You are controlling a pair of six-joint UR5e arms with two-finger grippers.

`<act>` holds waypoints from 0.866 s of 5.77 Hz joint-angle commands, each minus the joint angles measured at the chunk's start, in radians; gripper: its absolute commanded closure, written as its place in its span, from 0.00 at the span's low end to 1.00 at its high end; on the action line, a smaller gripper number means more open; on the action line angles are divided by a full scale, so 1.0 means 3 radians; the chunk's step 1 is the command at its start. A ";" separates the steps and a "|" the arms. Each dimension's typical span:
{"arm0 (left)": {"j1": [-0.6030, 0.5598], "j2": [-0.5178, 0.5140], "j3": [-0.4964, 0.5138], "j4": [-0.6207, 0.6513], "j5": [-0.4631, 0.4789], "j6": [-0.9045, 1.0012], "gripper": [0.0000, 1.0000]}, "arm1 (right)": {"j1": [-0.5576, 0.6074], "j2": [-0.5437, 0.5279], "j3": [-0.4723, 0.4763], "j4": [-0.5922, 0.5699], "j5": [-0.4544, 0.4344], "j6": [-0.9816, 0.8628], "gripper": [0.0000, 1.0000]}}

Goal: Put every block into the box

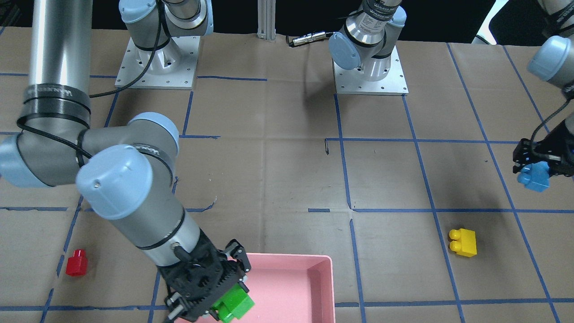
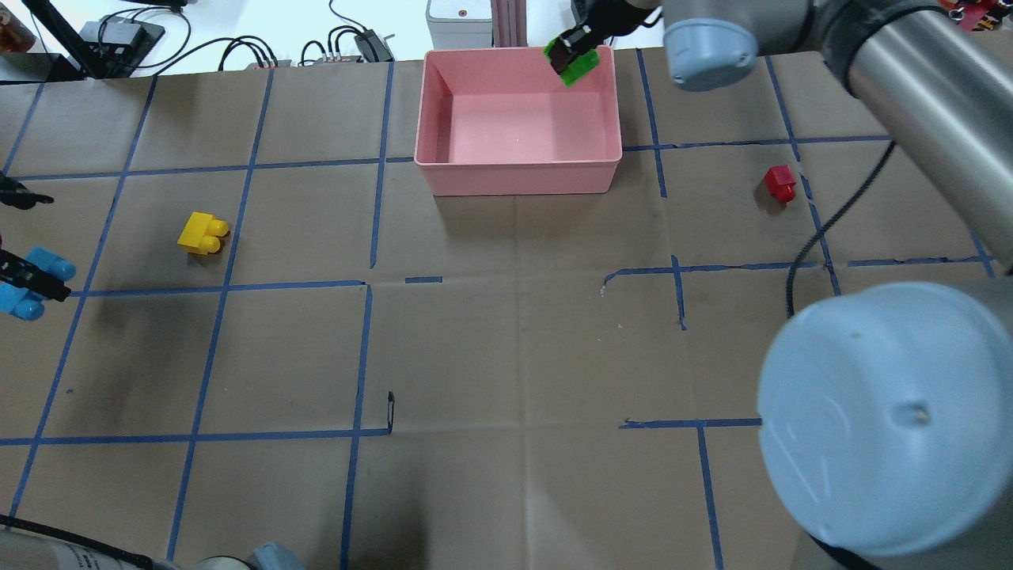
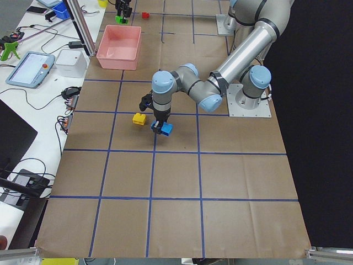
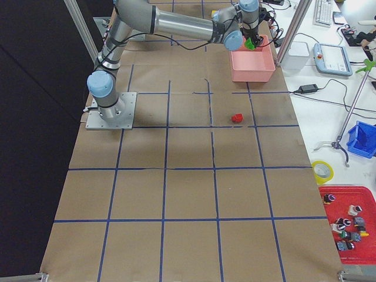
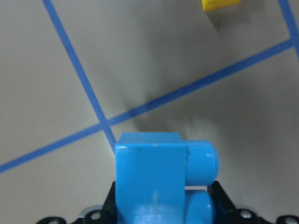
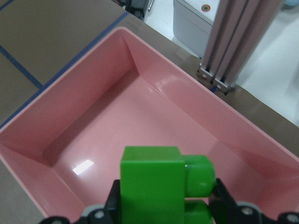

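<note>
Green block (image 6: 152, 186) — right hand (image 1: 226, 301), over box (image 6: 93, 116)

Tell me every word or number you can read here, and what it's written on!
Right arm's black band: white lettering, too blurred to read.
Left arm's band near its base: lettering, too blurred to read.
No writing shows on the green block, the blue block or the pink box.
</note>
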 commanded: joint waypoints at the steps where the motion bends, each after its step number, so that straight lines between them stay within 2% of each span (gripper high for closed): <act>1: -0.0385 -0.0053 0.0771 -0.0788 -0.0007 -0.0649 0.84 | 0.0139 0.0160 -0.0183 -0.0024 -0.0053 0.0203 0.01; 3: -0.0932 -0.0073 0.0871 -0.0852 -0.0169 -0.1844 0.84 | 0.0058 0.0124 -0.0218 0.0073 -0.0165 0.0152 0.01; 4: -0.1117 -0.0119 0.0886 -0.0847 -0.0348 -0.2392 0.84 | -0.0080 -0.0033 -0.0173 0.0373 -0.0186 0.0152 0.01; 5: -0.1356 -0.0241 0.1094 -0.0852 -0.0370 -0.2823 0.84 | -0.0385 -0.0278 -0.0122 0.0937 -0.0216 -0.0010 0.01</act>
